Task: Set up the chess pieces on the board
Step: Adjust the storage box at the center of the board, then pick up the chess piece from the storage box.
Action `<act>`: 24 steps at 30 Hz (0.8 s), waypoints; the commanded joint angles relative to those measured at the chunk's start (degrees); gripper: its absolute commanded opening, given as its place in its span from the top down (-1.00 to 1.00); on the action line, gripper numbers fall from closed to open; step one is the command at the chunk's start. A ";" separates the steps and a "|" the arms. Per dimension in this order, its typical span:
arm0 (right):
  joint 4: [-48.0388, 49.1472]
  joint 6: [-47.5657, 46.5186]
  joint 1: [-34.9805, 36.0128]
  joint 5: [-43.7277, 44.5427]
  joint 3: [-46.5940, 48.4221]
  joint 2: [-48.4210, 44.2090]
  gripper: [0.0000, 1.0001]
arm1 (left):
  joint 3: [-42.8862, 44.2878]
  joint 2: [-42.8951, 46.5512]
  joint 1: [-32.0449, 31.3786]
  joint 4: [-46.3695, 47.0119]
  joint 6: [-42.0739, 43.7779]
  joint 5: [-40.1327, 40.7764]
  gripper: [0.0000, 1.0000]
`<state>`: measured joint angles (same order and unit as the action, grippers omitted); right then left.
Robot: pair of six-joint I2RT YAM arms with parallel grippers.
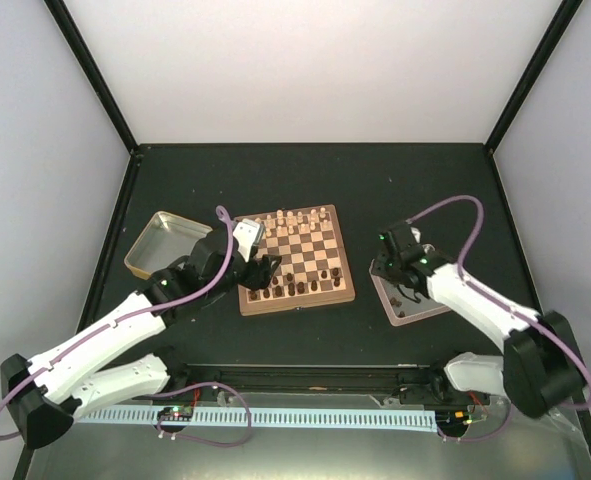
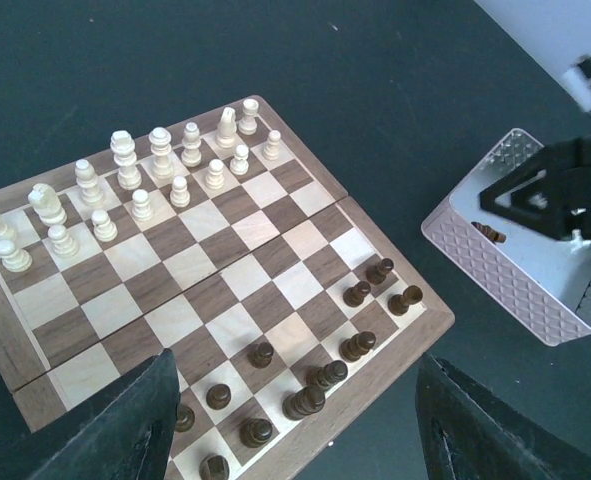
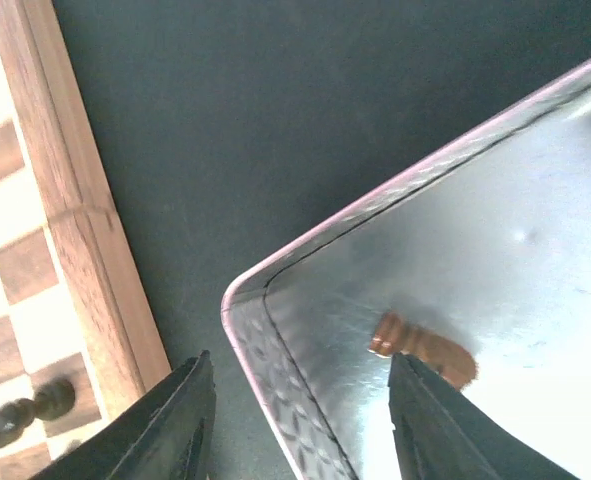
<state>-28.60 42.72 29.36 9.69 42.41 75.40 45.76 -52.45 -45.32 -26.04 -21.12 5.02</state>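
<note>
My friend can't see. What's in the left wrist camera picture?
A wooden chessboard seen from above: cream pieces crowd its far rows, and dark pieces stand scattered along the near edge. A pale pink tray sits beside it on the right.

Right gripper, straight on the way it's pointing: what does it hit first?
Probably the pink-rimmed tray, at its corner rim, which sits between the open fingers. The brown piece inside lies slightly aside. Depth is unclear.
</note>
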 commanded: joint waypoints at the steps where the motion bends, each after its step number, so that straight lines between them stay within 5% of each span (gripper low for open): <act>1: 0.70 3.66 -4.20 2.89 -5.29 -9.98 0.02 | 3.14 -0.75 0.40 1.66 0.91 -0.12 -0.33; 11: 1.36 -3.97 -10.80 -6.16 -7.21 -3.69 0.00 | 4.77 -3.20 0.58 2.30 1.26 -2.24 -0.33; 24: 0.72 -9.18 -10.82 -0.40 -0.50 8.06 -0.02 | 4.79 -3.28 0.68 2.58 1.64 -2.56 -0.33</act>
<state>-27.97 34.98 18.87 5.41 39.66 81.41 47.99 -55.64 -44.99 -24.88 -20.51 2.96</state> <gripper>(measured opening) 0.517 0.666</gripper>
